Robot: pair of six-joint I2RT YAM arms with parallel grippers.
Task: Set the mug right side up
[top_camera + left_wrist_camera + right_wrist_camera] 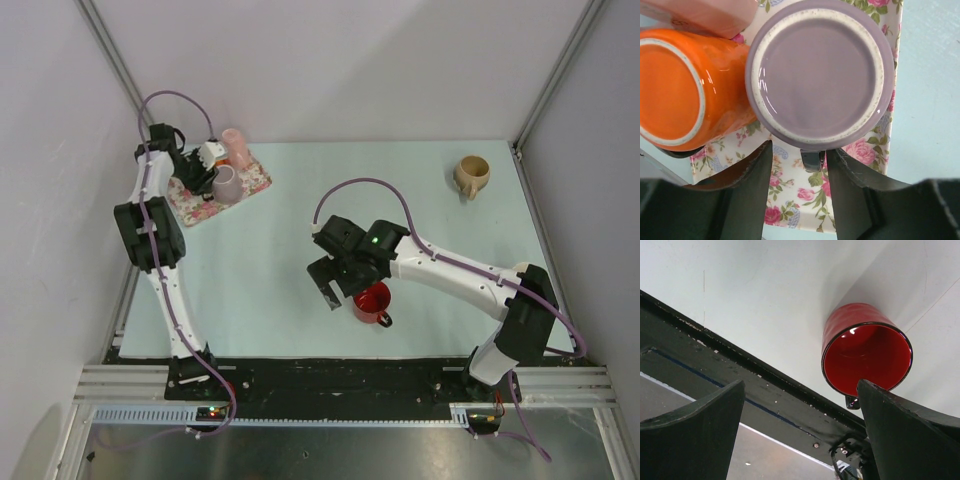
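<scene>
Left gripper [800, 149] is about half open, fingers either side of the purple mug's handle [811, 161], with a gap showing on one side, so no real pinch. The purple mug [820, 75] sits bottom-up on the floral tray [790, 200], touching an orange mug [685, 90], with a pink mug [705, 15] behind. Right gripper [801, 385] is spread wide and empty, above an upright red mug [865, 355] on the table [270, 270].

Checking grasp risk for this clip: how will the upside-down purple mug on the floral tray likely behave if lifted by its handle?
Glossy glaze on the purple mug suggests rigid, weighty, slippery ceramic. Gripped by its small handle, it may swing. The orange mug beside it could get nudged.
</scene>
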